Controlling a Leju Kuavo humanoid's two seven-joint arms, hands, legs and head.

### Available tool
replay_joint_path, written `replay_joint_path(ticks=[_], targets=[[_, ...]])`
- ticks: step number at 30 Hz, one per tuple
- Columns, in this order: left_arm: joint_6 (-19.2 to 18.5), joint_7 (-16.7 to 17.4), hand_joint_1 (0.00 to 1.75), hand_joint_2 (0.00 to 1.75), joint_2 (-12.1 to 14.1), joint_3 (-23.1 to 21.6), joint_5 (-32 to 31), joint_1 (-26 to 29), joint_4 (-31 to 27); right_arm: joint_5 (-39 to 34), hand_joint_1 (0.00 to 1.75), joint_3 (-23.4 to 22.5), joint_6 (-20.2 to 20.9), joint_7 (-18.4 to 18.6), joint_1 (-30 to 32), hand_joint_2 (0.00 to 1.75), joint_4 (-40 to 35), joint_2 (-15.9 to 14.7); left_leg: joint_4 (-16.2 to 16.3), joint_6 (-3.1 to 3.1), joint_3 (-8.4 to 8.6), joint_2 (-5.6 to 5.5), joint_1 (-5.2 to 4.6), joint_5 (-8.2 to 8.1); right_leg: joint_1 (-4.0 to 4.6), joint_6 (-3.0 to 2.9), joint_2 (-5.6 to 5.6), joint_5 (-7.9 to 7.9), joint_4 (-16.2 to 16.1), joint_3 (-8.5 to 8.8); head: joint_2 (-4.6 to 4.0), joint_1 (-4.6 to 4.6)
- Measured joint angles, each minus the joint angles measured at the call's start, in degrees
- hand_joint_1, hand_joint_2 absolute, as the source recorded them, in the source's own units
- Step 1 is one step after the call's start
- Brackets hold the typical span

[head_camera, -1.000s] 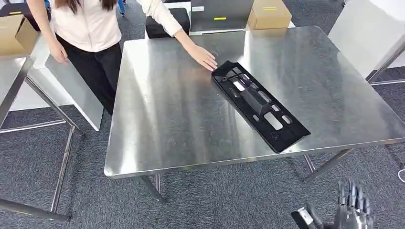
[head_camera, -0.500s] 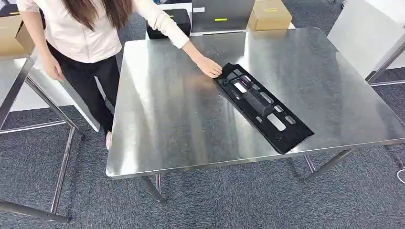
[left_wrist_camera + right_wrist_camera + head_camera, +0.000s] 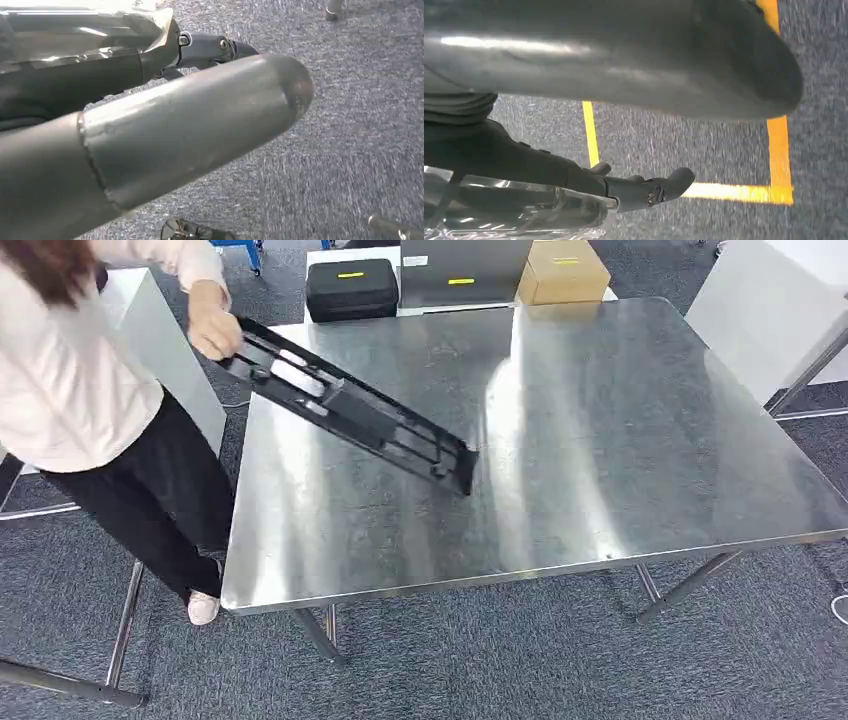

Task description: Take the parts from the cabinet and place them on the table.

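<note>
Being lifted off the steel table by a person's hand, the black slotted part tray is now being tilted up over the far left corner, its lower end touching the tabletop; half a second earlier it was lying flat toward the near right edge. The left hand and right hand are hanging over carpet, grasping nothing; finger spread cannot be told. Placement is being undone.

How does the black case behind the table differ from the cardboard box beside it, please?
The black case is dark, low and wide with rounded corners; the cardboard box is tan, taller and sharp-edged. The case sits behind the steel table's far left side, the box further right. Both carry a small yellow label on top and stand beyond the table's far edge.
</note>
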Motion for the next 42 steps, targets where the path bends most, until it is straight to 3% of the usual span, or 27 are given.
replay_joint_path(ticks=[22,28,29,30,31,32,34,35,36,38,39,40,41,42], targets=[[0.3,0.4,0.0,0.0,1.1,0.0,-0.7,0.0,0.0,2.6,0.0,1.8,4.2,1.0,0.0,0.0,1.0,0.8,0.1,0.11,0.0,0.0,-0.3,-0.09,-0.35,0.08,0.0,0.05,0.0,0.02,0.0,0.0],[0.3,0.2,0.0,0.0,1.3,0.0,-0.9,0.0,0.0,3.1,0.0,2.4,4.7,1.5,-0.1,0.0,1.1,1.2,0.3,0.88,-0.02,0.0,-0.77,-0.06,-0.82,0.5,-0.03,0.3,-0.1,0.14,0.0,0.02],[0.3,0.2,0.0,0.0,1.3,0.0,-0.9,0.0,0.0,3.1,0.0,2.5,4.7,1.8,-0.1,0.0,1.1,1.4,0.0,1.27,0.01,-0.01,-0.81,0.2,-0.83,0.8,-0.05,0.47,-0.4,0.3,0.0,-0.07],[0.3,0.2,0.0,0.0,1.3,0.0,-0.9,-0.1,0.0,3.1,0.0,2.6,4.7,2.0,-0.1,0.0,1.1,1.4,-1.1,1.79,0.66,-0.03,-0.04,1.16,-0.35,1.06,-0.12,0.27,-0.1,-0.11,0.0,0.0],[0.3,0.2,0.0,0.0,1.1,0.0,-0.9,-0.1,0.0,3.2,0.0,2.7,4.7,2.1,-0.1,0.0,1.1,1.3,-1.5,1.8,0.87,-0.02,-0.11,1.36,-0.54,0.97,-0.24,-0.62,1.3,-0.65,0.0,0.17],[0.3,0.3,0.0,0.0,1.2,0.0,-0.9,-0.1,0.0,3.3,0.0,2.9,4.7,2.2,-0.1,0.0,1.1,1.4,-1.5,2.04,0.84,-0.03,0.01,1.5,-0.55,0.45,-0.23,-2.7,4.7,-2.08,0.0,0.35],[0.3,0.3,0.0,0.0,1.1,0.0,-0.9,0.0,0.0,3.2,0.0,2.9,4.7,2.5,-0.1,0.0,1.1,1.3,-1.5,2.02,0.8,-0.19,-0.02,1.49,-0.76,-0.07,-0.25,-6.71,14.3,-6.11,0.0,0.35],[0.2,0.2,0.0,0.0,1.1,0.0,-0.9,0.0,0.0,3.2,0.0,2.9,4.7,2.6,0.0,0.0,1.1,1.3,-1.4,2.0,0.78,-0.37,-0.01,1.48,-0.79,0.14,-0.25,-7.85,17.8,-7.55,0.0,0.44],[0.2,0.2,0.0,0.0,1.1,0.0,-0.9,0.1,0.0,3.2,0.0,2.9,4.7,2.6,0.0,0.0,1.1,1.3,-1.4,1.93,0.84,-0.72,0.04,1.43,-0.89,0.59,-0.26,-7.76,18.3,-7.59,0.0,0.46],[0.1,0.0,0.0,0.0,1.0,0.0,-1.0,0.1,0.0,3.2,0.0,3.0,4.7,2.6,0.0,0.0,1.1,1.2,-1.3,1.53,1.04,-1.55,0.22,1.2,-1.32,1.87,-0.22,-5.23,11.5,-3.5,0.0,0.46],[0.0,0.0,0.0,0.0,0.9,0.0,-1.0,0.1,0.0,3.2,0.0,3.0,4.7,2.6,-0.1,0.0,1.1,1.2,-0.9,1.14,1.14,-2.14,0.38,0.95,-1.69,2.6,0.3,-3.31,5.4,0.0,0.0,0.46],[-0.1,-0.1,0.0,0.0,0.8,0.0,-1.1,0.1,0.0,3.2,0.0,3.0,4.7,2.6,-0.1,0.0,1.1,1.1,-0.4,0.58,1.04,-2.57,0.51,0.58,-2.13,2.8,2.0,-2.91,0.7,2.49,0.0,0.5],[-0.1,-0.1,0.0,0.0,0.9,0.0,-1.1,0.1,0.0,3.2,0.0,3.0,4.8,2.6,-0.2,0.0,1.1,1.2,-0.1,0.06,0.65,-2.75,0.16,0.19,-1.61,2.46,2.39,-3.47,0.9,2.91,0.0,0.57],[-0.2,-0.1,0.0,0.0,0.9,0.0,-1.3,0.0,0.0,3.1,0.0,3.0,4.8,2.6,-0.2,0.0,1.1,1.2,0.2,-0.33,0.51,-3.07,0.18,-0.05,-1.5,1.68,1.5,-3.33,0.8,2.96,0.0,0.65]])
